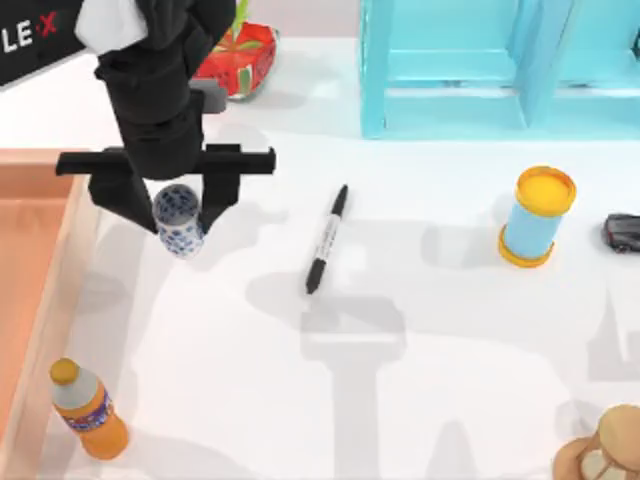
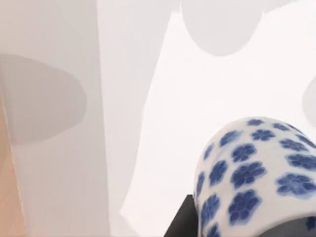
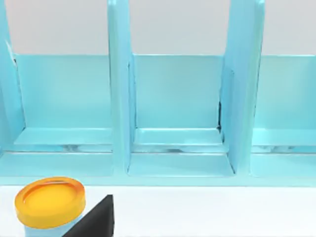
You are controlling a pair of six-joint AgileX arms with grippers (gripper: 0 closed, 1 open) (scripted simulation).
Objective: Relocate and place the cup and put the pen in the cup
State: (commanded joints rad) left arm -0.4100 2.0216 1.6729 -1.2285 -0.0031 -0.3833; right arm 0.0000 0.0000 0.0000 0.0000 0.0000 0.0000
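Blue-flowered porcelain: the cup point(image 1: 179, 221) sits clamped between the fingers of the left claw point(image 1: 178, 215) at the left side of the white tabletop point(image 1: 420, 330), beside a wooden tray point(image 1: 40, 260); whether it rests on the surface or hangs just above cannot be told. Glazed and rounded, it looks slippery and breakable, best held across its sides with modest force. The pen point(image 1: 326, 239) lies flat near the tabletop's middle, well apart from the cup; stiff, light and thin, it would take a pinch across its barrel. The right claw's state cannot be told.
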